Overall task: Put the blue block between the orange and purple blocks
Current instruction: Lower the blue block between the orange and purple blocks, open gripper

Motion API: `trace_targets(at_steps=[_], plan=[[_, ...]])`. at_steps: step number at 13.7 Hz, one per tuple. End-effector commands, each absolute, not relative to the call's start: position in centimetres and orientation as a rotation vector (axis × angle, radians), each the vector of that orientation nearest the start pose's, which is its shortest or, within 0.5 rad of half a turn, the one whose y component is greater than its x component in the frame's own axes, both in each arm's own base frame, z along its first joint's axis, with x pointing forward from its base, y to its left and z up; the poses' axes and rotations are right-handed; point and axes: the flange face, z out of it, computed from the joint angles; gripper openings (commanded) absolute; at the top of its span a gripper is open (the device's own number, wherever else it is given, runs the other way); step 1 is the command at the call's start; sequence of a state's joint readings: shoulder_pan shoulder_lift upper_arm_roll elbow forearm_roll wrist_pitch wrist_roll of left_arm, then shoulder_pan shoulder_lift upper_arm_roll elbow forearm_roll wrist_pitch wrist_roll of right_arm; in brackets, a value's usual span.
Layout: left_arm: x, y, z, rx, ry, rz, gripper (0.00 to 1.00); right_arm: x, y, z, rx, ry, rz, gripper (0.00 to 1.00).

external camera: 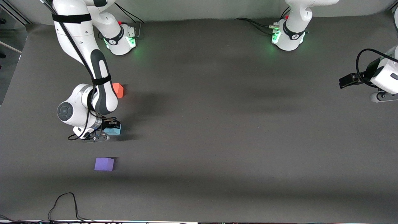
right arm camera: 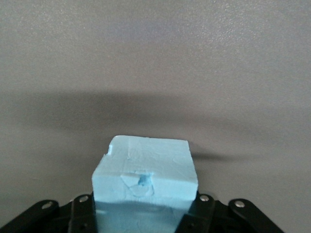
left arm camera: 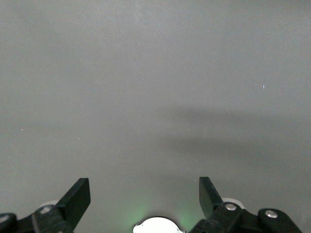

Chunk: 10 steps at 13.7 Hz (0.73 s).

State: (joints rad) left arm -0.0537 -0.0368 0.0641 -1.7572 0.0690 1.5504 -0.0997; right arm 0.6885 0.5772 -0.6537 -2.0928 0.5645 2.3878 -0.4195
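The light blue block (external camera: 113, 130) sits between the fingers of my right gripper (external camera: 109, 130), low over the table between the orange block (external camera: 118, 90) and the purple block (external camera: 104, 164). In the right wrist view the blue block (right arm camera: 146, 167) fills the right gripper (right arm camera: 145, 218), whose jaws press on its two sides; its top face has a small dent. The orange block lies farther from the front camera, partly covered by the right arm; the purple block lies nearer. My left gripper (external camera: 344, 82) waits open and empty at the left arm's end of the table, also shown in its wrist view (left arm camera: 144, 191).
The grey table mat (external camera: 217, 124) stretches between the arms' bases. A black cable (external camera: 63, 202) loops over the table's front edge near the right arm's end. The right arm's forearm (external camera: 67, 111) hangs low beside the orange block.
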Motion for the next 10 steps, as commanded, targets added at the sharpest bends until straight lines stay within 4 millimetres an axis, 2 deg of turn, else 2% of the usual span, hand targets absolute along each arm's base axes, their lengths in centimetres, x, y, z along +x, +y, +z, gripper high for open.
trace_targets(at_steps=[1, 2, 4, 6, 8, 10], plan=[[53.3, 1.4, 56.0, -3.061, -0.141, 0.272, 1.00, 55.7, 1.0, 17.2, -3.130, -0.163, 0.198, 0.82], [53.3, 1.3, 56.0, -3.061, -0.139, 0.272, 1.00, 55.7, 1.3, 17.2, -3.131, -0.170, 0.199, 1.00], [53.3, 1.3, 56.0, -3.060, -0.139, 0.275, 1.00, 55.7, 1.4, 17.3, -3.131, -0.170, 0.196, 1.00], [53.2, 1.2, 55.9, -3.058, -0.139, 0.293, 1.00, 56.0, 1.4, 18.4, -3.122, -0.159, 0.179, 1.00], [53.2, 1.2, 56.0, -3.058, -0.139, 0.291, 1.00, 57.1, 0.7, 21.5, -3.110, -0.168, 0.206, 1.00], [53.2, 1.3, 55.9, -3.058, -0.139, 0.293, 1.00, 59.4, 0.5, 26.2, -3.120, -0.233, 0.266, 1.00]])
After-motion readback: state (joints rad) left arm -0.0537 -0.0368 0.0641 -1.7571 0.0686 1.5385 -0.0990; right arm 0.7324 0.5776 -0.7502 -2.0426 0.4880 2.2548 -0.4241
